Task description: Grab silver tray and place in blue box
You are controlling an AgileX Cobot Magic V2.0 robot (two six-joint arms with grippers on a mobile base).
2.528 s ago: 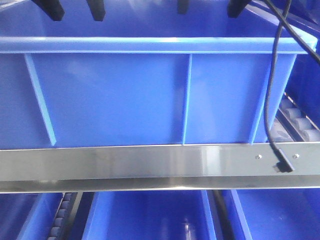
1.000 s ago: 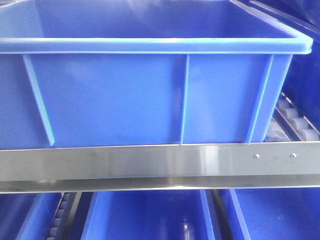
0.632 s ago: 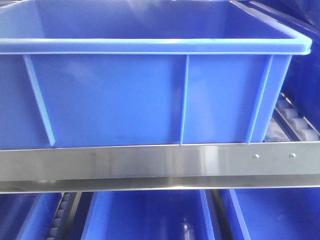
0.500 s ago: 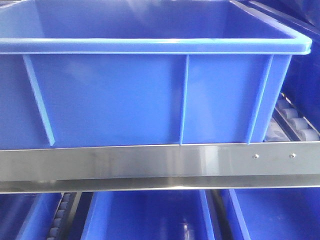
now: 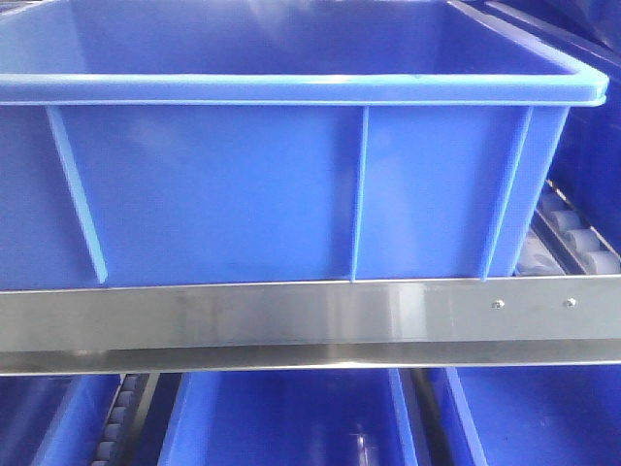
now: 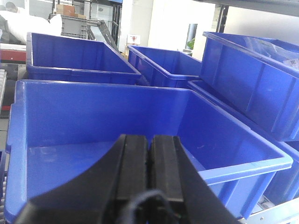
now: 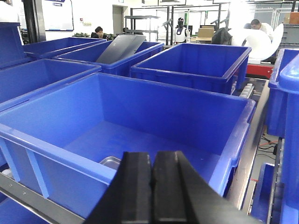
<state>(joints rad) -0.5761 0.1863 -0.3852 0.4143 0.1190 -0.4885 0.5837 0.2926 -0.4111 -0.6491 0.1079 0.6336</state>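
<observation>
Behind the steel frame bar (image 5: 291, 316), the blue box (image 5: 291, 184) sits among more blue crates (image 7: 196, 65) in a workshop with shelving. My left claw (image 6: 149, 163) and right claw (image 7: 153, 179) are both closed on nothing, raised over the box's near rim. Silver tray (image 7: 111, 162) lies on the box floor, corner showing at 10 o'clock from my right claw.

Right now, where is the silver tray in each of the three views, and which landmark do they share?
Front: not in it; only the outer wall of the blue box shows.
Left wrist: not seen; the left gripper hides part of the box floor.
Right wrist: low centre, one corner of the tray on the box floor, left of the right gripper.
Shared landmark: the blue box.
</observation>
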